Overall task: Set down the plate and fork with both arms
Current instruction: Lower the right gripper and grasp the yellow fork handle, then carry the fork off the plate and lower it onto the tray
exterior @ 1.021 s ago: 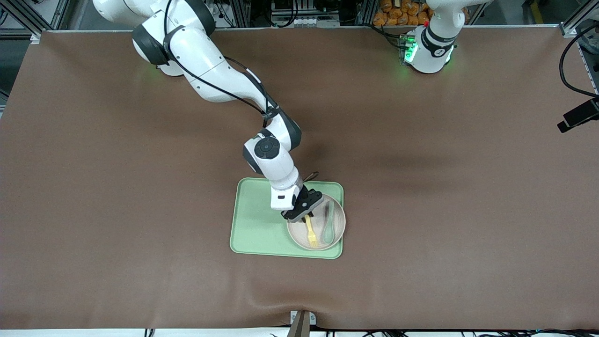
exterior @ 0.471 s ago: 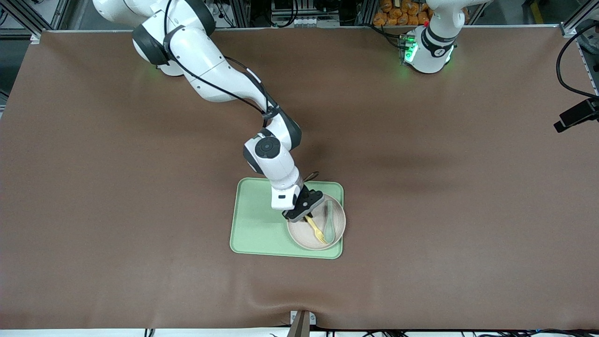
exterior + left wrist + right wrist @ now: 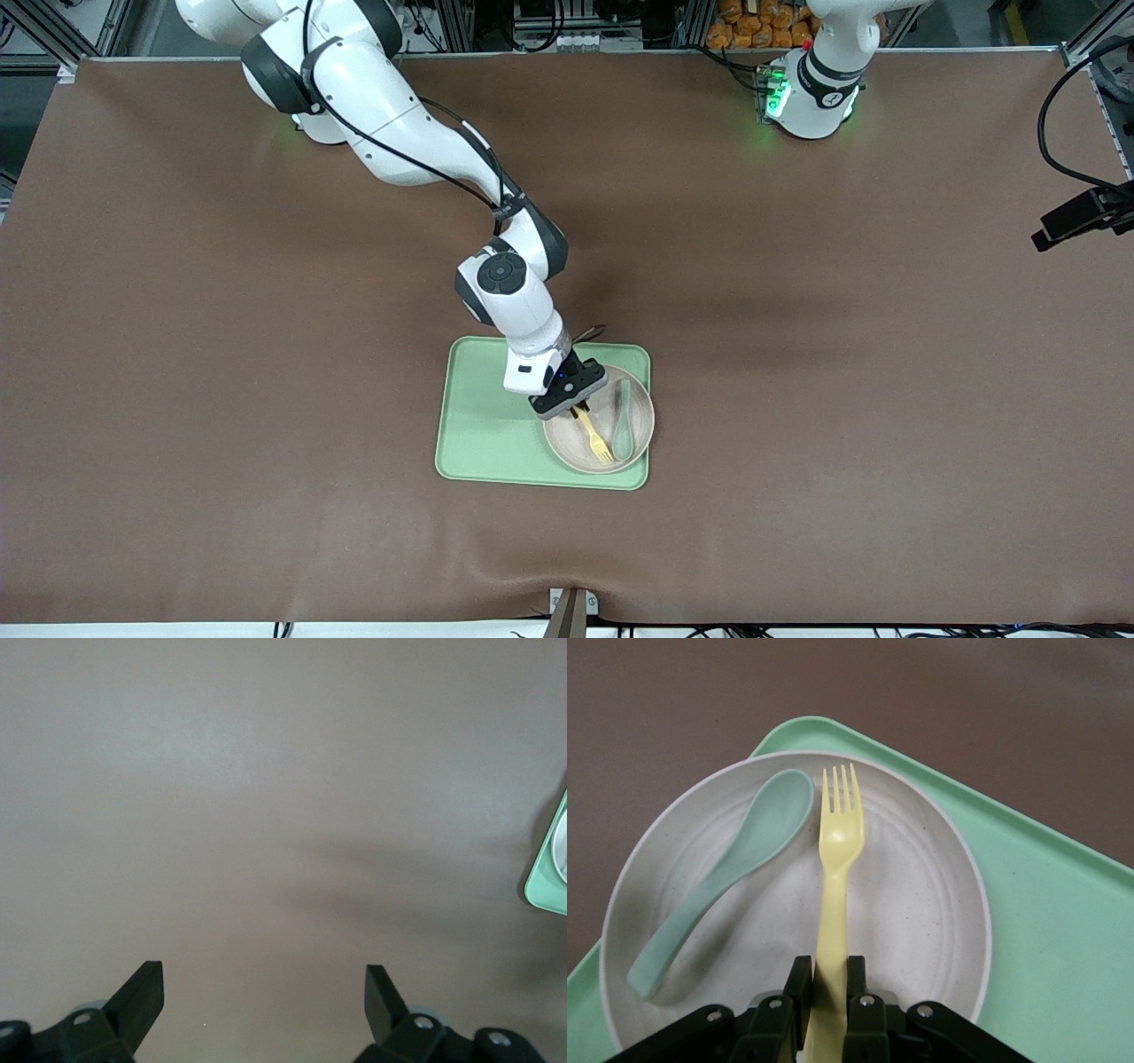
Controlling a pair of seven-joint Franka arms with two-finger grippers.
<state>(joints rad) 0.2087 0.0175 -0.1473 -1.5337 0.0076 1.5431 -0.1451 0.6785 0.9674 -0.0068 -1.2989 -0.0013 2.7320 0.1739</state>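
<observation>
The off-white plate point(image 3: 567, 443) point(image 3: 921, 904) sits on the green tray point(image 3: 487, 416) at the corner nearest the front camera and the left arm's end. My right gripper point(image 3: 576, 406) point(image 3: 827, 970) is shut on the handle of the pale-yellow fork point(image 3: 595, 439) point(image 3: 840, 842). The fork's tines point out over the plate, right beside the bowl of a grey-green spoon point(image 3: 623, 425) point(image 3: 726, 877) lying in the plate. My left gripper point(image 3: 263, 973) is open over bare brown table, holding nothing, with the tray's corner point(image 3: 545, 886) at the edge of the left wrist view.
Brown table cover spreads all round the tray. A dark device point(image 3: 1076, 217) with a cable hangs at the left arm's end of the table. The left arm's green-lit base point(image 3: 811, 97) stands at the back edge.
The fork has swung in the right gripper's grip, its tines turning toward the spoon. The right wrist shifted slightly. The dark device at the table's end moved a little inward.
</observation>
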